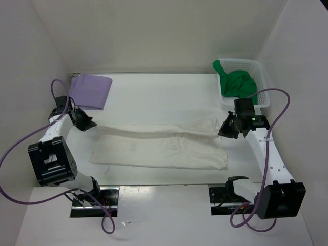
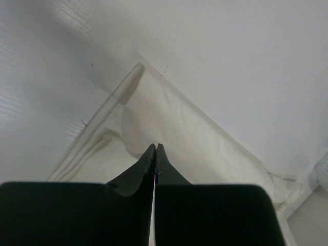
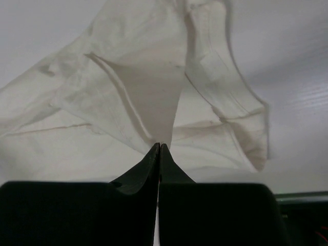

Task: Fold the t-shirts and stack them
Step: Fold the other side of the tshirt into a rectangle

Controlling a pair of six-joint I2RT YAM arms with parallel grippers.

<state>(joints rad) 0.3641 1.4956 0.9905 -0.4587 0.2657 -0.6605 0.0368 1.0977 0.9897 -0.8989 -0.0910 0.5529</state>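
Three t-shirts are seen, and only the middle one is being handled. At the far left, the lavender t-shirt (image 1: 90, 90) is laid folded near the back corner of the table (image 1: 154, 97). Just in front of it, the left gripper (image 1: 88, 124) is pinched shut on the left end of the cream t-shirt (image 1: 159, 148); in the left wrist view its fingers are pressed together and the cloth is drawn from their tips. The cream t-shirt is spread across the middle of the table, a folded-over edge lifted as a stretched line between both arms, while its near part is lying flat. At its right end, the right gripper (image 1: 224, 132) is clamped on the same cloth in the same manner. Further right, at the back corner, the green t-shirt (image 1: 238, 84) is heaped in the white mesh basket (image 1: 261, 77), partly over its rim. The step in hand is judged to be a lengthwise fold of the cream t-shirt. For the next move, both held ends should be released together, about where they are — otherwise the fold line may be skewed.
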